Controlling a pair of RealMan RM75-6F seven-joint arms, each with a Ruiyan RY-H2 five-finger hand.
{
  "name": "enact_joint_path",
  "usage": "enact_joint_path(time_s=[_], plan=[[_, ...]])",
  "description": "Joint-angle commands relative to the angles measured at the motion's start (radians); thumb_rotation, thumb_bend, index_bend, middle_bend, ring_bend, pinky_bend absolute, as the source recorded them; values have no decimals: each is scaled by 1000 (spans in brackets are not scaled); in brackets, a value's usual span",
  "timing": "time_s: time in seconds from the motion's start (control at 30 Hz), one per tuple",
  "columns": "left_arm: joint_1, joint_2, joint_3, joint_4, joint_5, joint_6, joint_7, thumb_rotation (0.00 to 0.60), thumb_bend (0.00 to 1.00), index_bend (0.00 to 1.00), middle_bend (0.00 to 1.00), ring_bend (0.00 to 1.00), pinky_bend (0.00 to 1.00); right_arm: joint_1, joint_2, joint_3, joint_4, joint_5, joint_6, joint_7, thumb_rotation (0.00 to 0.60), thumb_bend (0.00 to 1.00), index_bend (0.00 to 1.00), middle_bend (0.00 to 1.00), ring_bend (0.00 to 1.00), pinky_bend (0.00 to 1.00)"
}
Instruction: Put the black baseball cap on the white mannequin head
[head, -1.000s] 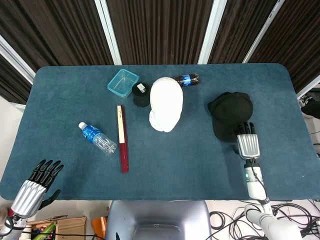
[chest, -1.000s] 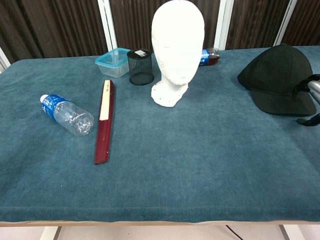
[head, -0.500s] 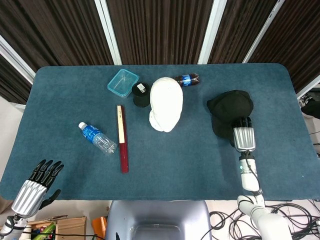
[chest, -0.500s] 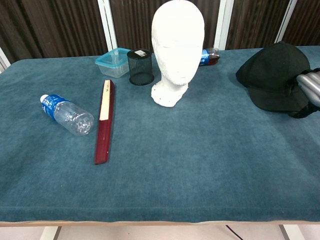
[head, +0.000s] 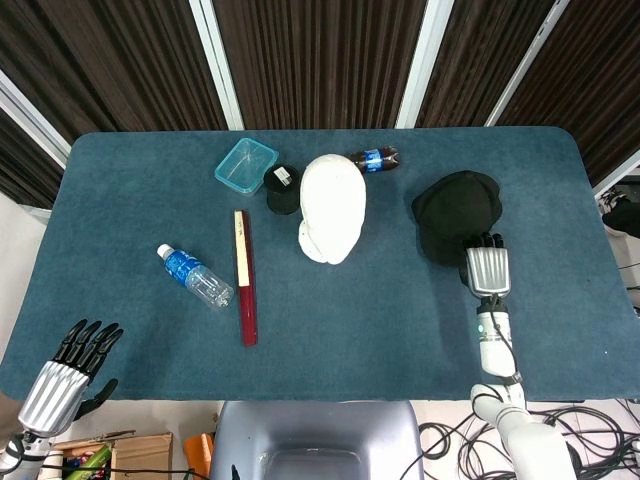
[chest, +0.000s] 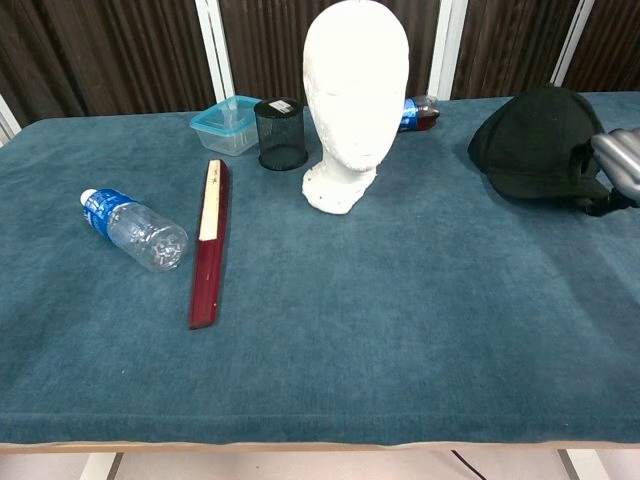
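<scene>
The right robot hand (head: 487, 268) is gripping the brim of the black baseball cap (head: 456, 213), a light thing with soft crown, likely sagging, so the stiffer brim is looking the best hold.

We can read no text anywhere. The water bottle (chest: 134, 229) and the cola bottle (head: 375, 158) each wear a blue label, and the mesh cup (chest: 280, 133) carries a white tag, all too small for us to read.
</scene>
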Motion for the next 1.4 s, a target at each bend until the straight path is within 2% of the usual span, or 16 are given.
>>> enact_joint_path(time_s=[0.03, 0.17, 0.43, 0.63, 0.87, 1.1, 1.4], plan=[[3, -1, -1, 3, -1, 3, -2, 600, 316, 0, 118, 71, 72, 7, 9, 8, 2, 3, 20, 18, 600, 448, 591, 392, 259, 307], [3, -2, -3, 5, 1, 6, -4, 600, 316, 0, 119, 72, 71, 16, 31, 21, -6, 8, 76, 52, 600, 473, 632, 424, 298, 379], [4, -2, -3, 3, 3, 3, -1, 600, 316, 0, 119, 72, 72, 28, 79, 53, -22, 19, 231, 130, 600, 481, 842, 558, 517, 691], [5, -4, -2, 0, 7, 2, 6, 600, 316, 0, 120, 72, 72, 46, 119, 90, -26, 46, 275, 131, 600, 481, 953, 651, 620, 804], [7, 0, 1, -11, 9, -4, 20, 600, 317, 0, 120, 72, 72, 81, 148, 136, -21, 85, 300, 119, 600, 488, 1000, 708, 686, 863], [13, 6, -1, -21, -3, -12, 27, 600, 316, 0, 120, 72, 72, 184, 171, 178, -24, 107, 371, 54, 600, 494, 1000, 727, 705, 885], [18, 19, -6, -35, -14, -17, 25, 600, 316, 0, 120, 73, 72, 372, 182, 166, -100, 47, 560, -117, 600, 494, 1000, 730, 710, 890]])
